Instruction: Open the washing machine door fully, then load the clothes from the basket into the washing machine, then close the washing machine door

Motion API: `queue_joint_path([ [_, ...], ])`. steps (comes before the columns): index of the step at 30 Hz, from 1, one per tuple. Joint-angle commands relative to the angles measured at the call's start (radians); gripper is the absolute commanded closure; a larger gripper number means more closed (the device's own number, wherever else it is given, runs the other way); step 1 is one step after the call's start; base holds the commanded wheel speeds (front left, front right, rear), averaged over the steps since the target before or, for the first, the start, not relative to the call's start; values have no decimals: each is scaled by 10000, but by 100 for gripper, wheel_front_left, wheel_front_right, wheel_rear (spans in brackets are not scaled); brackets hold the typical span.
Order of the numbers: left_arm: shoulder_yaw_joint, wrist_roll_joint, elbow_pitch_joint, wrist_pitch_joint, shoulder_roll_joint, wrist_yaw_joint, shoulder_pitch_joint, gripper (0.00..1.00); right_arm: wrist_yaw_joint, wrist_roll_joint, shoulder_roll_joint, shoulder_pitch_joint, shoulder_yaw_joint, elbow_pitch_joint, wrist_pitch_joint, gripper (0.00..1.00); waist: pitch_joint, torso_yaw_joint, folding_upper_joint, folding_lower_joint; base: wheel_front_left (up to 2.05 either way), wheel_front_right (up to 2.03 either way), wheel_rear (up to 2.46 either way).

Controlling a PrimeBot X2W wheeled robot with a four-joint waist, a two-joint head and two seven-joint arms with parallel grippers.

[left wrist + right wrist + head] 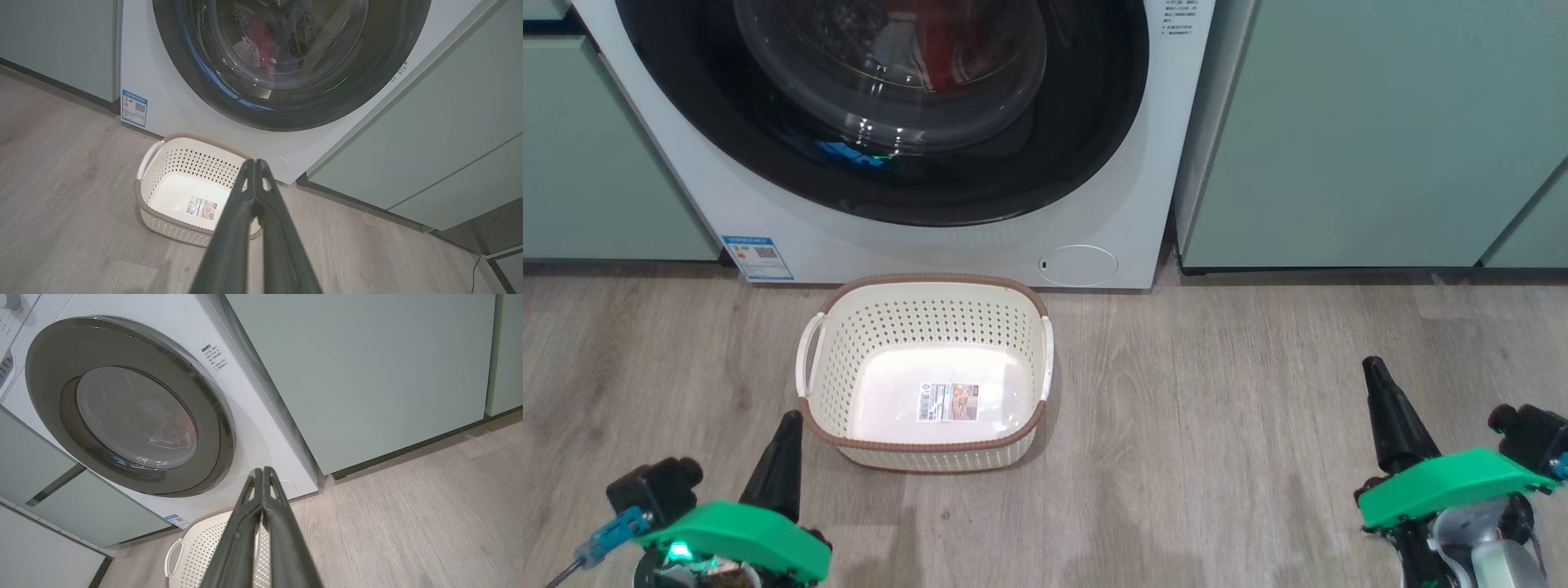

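Observation:
The washing machine (1094,196) stands straight ahead with the washing machine door (1086,122) shut flat against its front. Red clothes (935,37) show dimly through the glass bowl; the same clothes (261,41) are seen in the left wrist view. The cream basket (837,367) sits on the floor before the machine with only its paper label inside. My left gripper (788,420) is shut, low at the basket's near left corner, holding nothing. My right gripper (1372,367) is shut and empty, well to the right of the basket. The basket (163,163) lies beyond my left fingertips (250,164).
Pale green cabinets (1380,131) flank the machine on both sides. Grey wood-look floor (1217,408) spreads around the basket, with open room to its right. A round white hatch (1078,265) and a blue sticker (758,257) sit low on the machine's front.

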Motion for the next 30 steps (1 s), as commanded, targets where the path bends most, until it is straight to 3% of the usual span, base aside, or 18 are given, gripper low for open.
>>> queue_joint_path([
  [1, 250, -273, -265, 66, 35, -77, -560, 100, -1, 310, -41, -517, -2, -279, 69, 100, -3, 2, 0, 0, 0, 0, 0],
  [30, 751, -3544, 268, 642, -245, -449, -985, 100, -2, 3688, -48, -756, -61, 62, 553, 100, -80, 45, 0, 0, 0, 0, 0],
])
